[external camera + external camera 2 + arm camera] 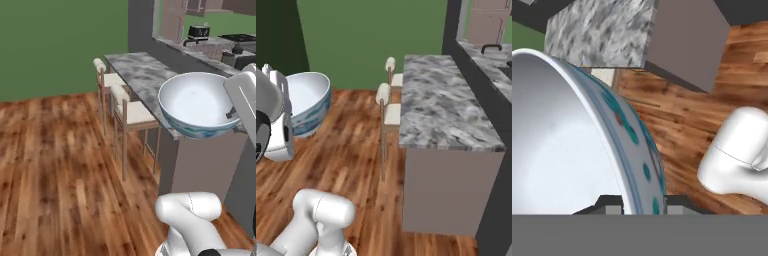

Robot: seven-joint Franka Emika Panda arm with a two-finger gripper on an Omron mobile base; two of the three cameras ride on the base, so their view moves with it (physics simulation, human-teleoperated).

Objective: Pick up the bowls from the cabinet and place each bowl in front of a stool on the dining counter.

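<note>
The end effector (643, 206) is clamped on the rim of a round white porcelain bowl with a blue-green painted band outside (200, 105), one dark finger tip (609, 206) inside the wall and the other outside it. The bowl rides high in the air, tilted, its smooth plain inside turned toward the base cameras (glossy, no marks on it). From the left base view it sits in front of the near end of the long grey-white marbled stone table (142, 75); from the right base view the bowl (308, 102) hangs over the floor, well apart to the left of that slab (443, 105). In the hand view the painted outer wall curves away in teal spots and thin blue lines, with the mottled stone top (599, 32) and its flat plain grey base (684, 47) beyond. Two square cream-cushioned stools on thin brown wooden legs (132, 117) stand side by side along the table's left edge, each with a rounded padded backrest. Below everything runs a warm, strongly grained wooden plank floor (55, 175), and a flat green wall (55, 45) closes the back.
</note>
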